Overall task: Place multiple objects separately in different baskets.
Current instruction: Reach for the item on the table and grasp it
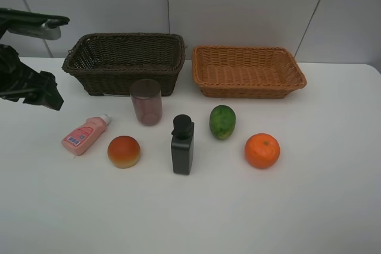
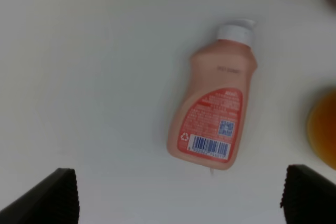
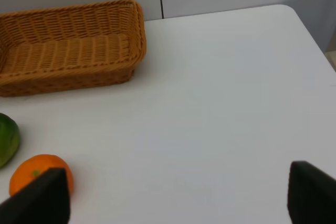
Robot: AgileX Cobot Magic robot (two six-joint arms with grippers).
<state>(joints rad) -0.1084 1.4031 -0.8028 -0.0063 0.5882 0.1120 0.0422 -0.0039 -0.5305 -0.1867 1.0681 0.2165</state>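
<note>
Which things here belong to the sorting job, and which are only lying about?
Job: pink bottle, purplish cup, black bottle, peach-like fruit, green fruit, orange, dark brown basket, orange-tan basket.
Other: only the white table and wall.

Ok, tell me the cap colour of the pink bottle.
White cap on the pink bottle; clearest in the left wrist view.

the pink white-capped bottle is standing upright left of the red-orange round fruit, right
Not upright: the pink white-capped bottle lies on its side, left of the red-orange round fruit, as the exterior high view shows.
</note>
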